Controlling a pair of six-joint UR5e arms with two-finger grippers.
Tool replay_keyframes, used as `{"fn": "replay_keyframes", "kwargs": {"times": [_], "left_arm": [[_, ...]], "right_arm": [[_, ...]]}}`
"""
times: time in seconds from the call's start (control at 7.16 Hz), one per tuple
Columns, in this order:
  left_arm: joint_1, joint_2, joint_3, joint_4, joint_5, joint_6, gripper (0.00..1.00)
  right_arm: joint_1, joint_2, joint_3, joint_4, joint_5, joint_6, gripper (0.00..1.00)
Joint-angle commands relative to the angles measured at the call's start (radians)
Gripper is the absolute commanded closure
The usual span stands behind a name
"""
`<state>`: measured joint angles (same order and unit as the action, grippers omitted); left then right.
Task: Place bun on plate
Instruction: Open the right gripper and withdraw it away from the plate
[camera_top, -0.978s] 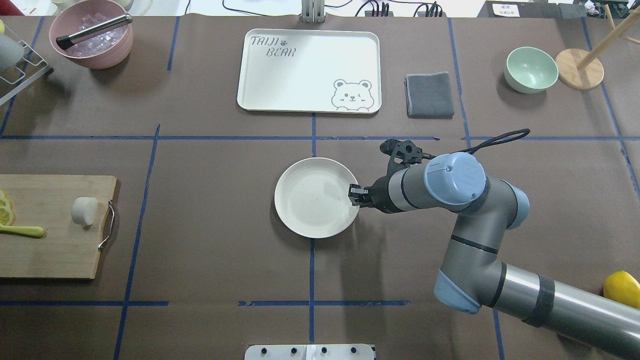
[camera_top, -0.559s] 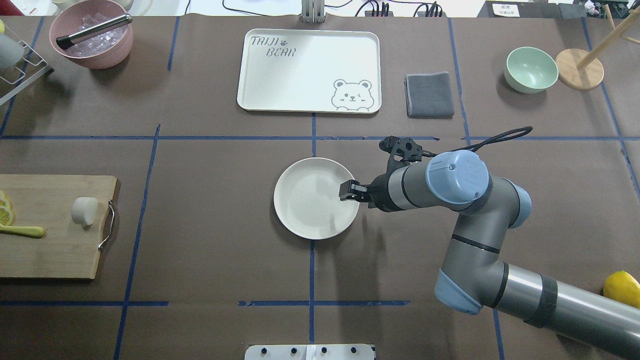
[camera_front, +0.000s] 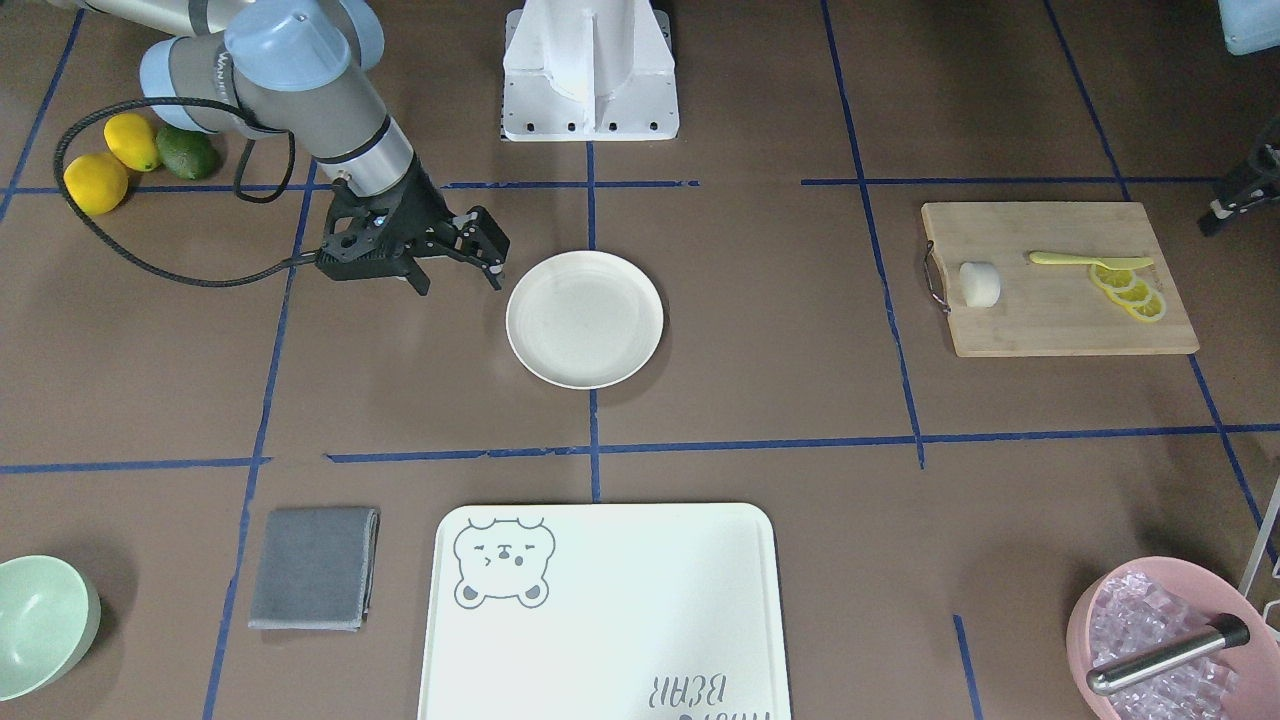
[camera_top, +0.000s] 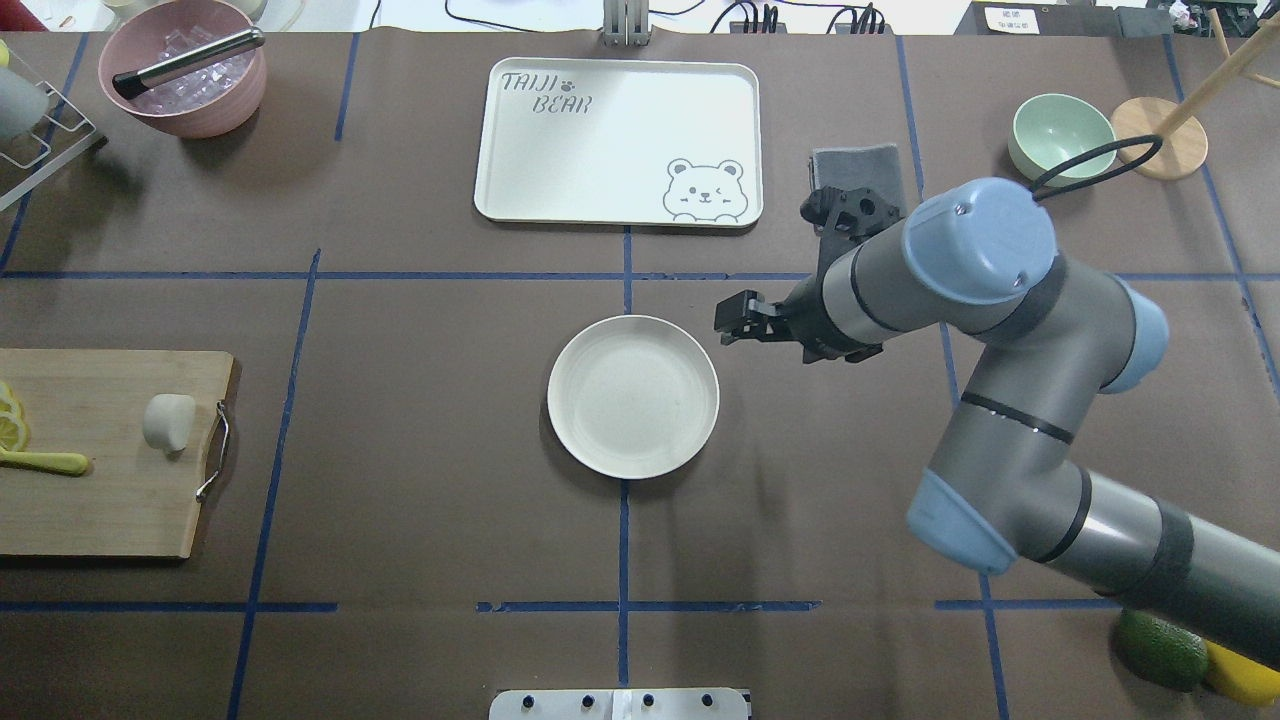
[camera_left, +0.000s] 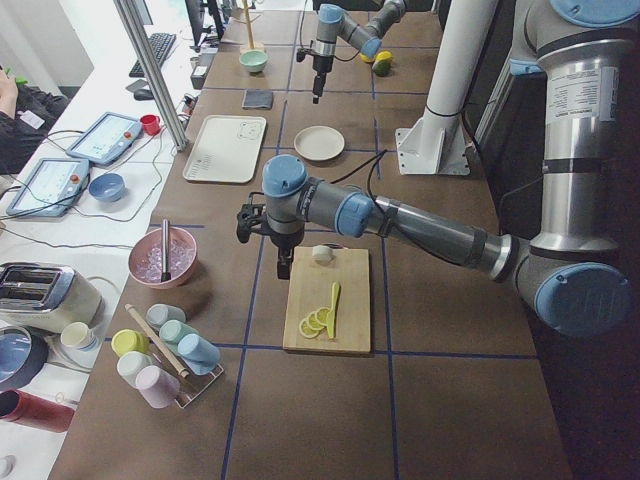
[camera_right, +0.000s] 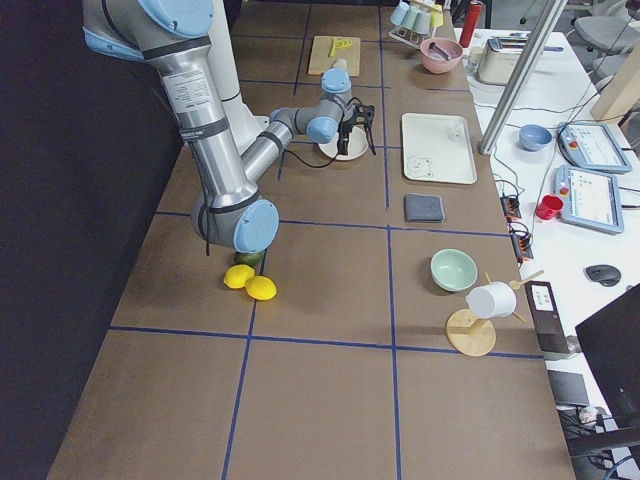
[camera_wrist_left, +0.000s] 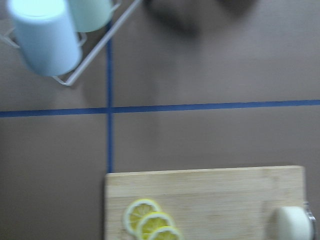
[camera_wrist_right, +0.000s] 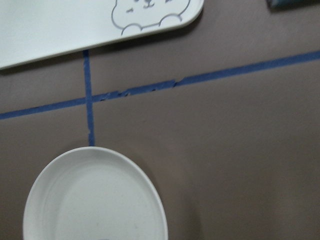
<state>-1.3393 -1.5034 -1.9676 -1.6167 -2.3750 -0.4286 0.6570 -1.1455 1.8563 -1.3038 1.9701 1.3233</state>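
The bun (camera_top: 169, 421), a small white roll, lies on the wooden cutting board (camera_top: 100, 500) at the table's left end, near the board's metal handle; the left wrist view catches the bun (camera_wrist_left: 294, 223) at its lower right. The cream plate (camera_top: 632, 396) sits bare mid-table, also seen in the right wrist view (camera_wrist_right: 95, 200). My right gripper (camera_top: 732, 320) hovers open just off the plate's far right rim, holding nothing, its fingers spread in the front view (camera_front: 460, 283). My left gripper (camera_left: 283, 270) hangs above the board's operator-side edge, close to the bun (camera_left: 322, 254); it is open.
Lemon slices (camera_top: 10, 420) and a yellow-green knife (camera_top: 40, 462) share the board. The bear tray (camera_top: 618, 140), grey cloth (camera_front: 313, 567), mint bowl (camera_top: 1062, 135) and pink bowl of ice (camera_top: 183, 70) line the far side. A cup rack (camera_wrist_left: 45, 35) stands beyond the board.
The right gripper was low at the plate's right rim; it has risen and pulled away to the far right of the plate. Plate and bun stay in place.
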Motion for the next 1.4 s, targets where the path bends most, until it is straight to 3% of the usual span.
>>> {"fn": "replay_keyframes", "kwargs": {"times": [0.0,0.14,0.28,0.7,0.98,1.26], "left_arm": [[0.157,0.076,-0.033,-0.242,0.08,-0.266,0.0],[0.231,0.101,-0.033,-0.367,0.147,-0.42,0.0],[0.317,0.101,-0.033,-0.388,0.213,-0.493,0.0],[0.556,0.103,-0.002,-0.504,0.443,-0.693,0.0],[0.637,0.097,0.048,-0.519,0.503,-0.733,0.0],[0.644,0.089,0.137,-0.63,0.504,-0.733,0.0]], "right_arm": [[0.14,-0.003,0.007,-0.186,0.05,-0.27,0.0],[0.201,-0.02,0.01,-0.249,0.053,-0.38,0.0],[0.254,-0.055,0.009,-0.268,0.055,-0.507,0.0],[0.45,-0.199,0.0,-0.261,0.222,-0.818,0.0],[0.519,-0.258,-0.017,-0.259,0.225,-0.968,0.0],[0.579,-0.279,-0.06,-0.258,0.318,-1.007,0.0]]}}
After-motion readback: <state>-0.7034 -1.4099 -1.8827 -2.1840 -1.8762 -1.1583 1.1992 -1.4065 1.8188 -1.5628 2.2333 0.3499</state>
